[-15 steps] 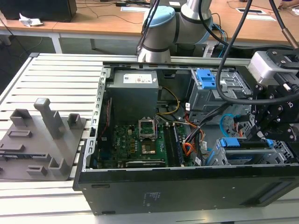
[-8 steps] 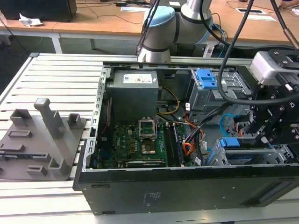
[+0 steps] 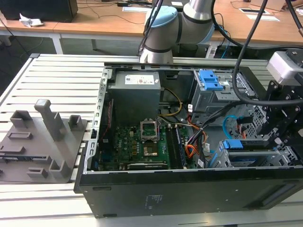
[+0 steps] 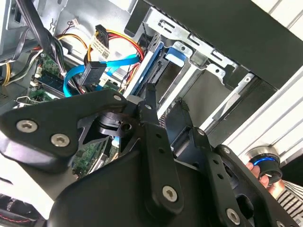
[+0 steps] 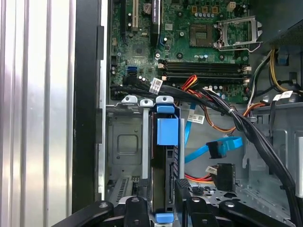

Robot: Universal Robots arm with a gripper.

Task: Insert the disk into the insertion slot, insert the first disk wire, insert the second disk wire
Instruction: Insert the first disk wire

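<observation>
One disk (image 5: 163, 175), edge-on in the insertion slot (image 5: 125, 142) at 4 o'clock of the computer case (image 3: 189, 194) in the exterior view, runs lengthwise ahead of the spread, empty hand (image 5: 158, 194), whose fingers (image 5: 182, 189) flank its near end.

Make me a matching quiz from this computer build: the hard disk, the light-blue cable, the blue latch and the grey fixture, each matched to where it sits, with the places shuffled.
1 disk
2 light-blue cable
3 blue latch
4 grey fixture

A on the taller grey bay
B on the slatted table, outside the case
C in the drive cage
D looping beside the cage

Pairs: 1-C, 2-D, 3-A, 4-B
</observation>
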